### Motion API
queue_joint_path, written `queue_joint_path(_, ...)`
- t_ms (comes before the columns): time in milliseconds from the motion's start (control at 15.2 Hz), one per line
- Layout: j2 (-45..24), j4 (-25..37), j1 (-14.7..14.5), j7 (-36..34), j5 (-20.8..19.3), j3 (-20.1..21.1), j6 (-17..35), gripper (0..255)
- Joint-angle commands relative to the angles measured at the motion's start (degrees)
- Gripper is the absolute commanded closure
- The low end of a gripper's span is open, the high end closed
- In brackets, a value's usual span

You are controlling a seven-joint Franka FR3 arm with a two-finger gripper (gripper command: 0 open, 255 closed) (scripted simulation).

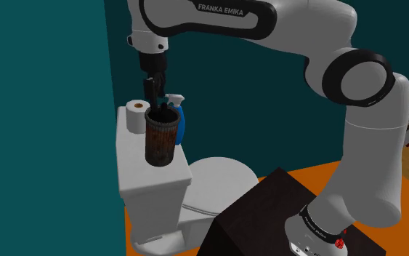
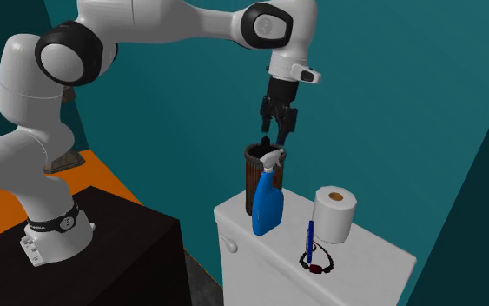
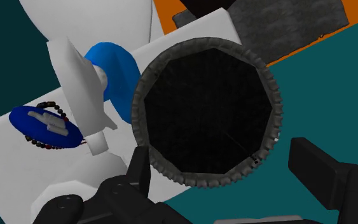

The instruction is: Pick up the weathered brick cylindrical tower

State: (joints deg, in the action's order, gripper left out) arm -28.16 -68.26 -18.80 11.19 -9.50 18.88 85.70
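Hovering over the brick tower (image 1: 160, 138) with gripper (image 2: 278, 132) spread wide. Looks rigid, hollow, rough, likely light. Best clasped across the outer wall, near the rim.

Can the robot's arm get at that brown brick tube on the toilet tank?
Probably yes. The open jaws hang just above the dark brown brick cylindrical tower, whose top is uncovered. The blue spray bottle with a white trigger stands close beside it and might get nudged.
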Motion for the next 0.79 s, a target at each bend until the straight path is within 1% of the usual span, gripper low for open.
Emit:
queue_joint_path(0,0.27,-1.25,0.16,-0.04,0.07,0.01,1.01,0)
queue_joint_path(66,0.21,-1.2,0.14,-0.06,0.05,0.01,1.02,255)
queue_joint_path(660,0.26,-1.22,0.15,-0.04,0.07,0.01,1.0,255)
queue_joint_path(726,0.12,-0.23,0.04,-0.01,0.03,0.02,0.15,255)
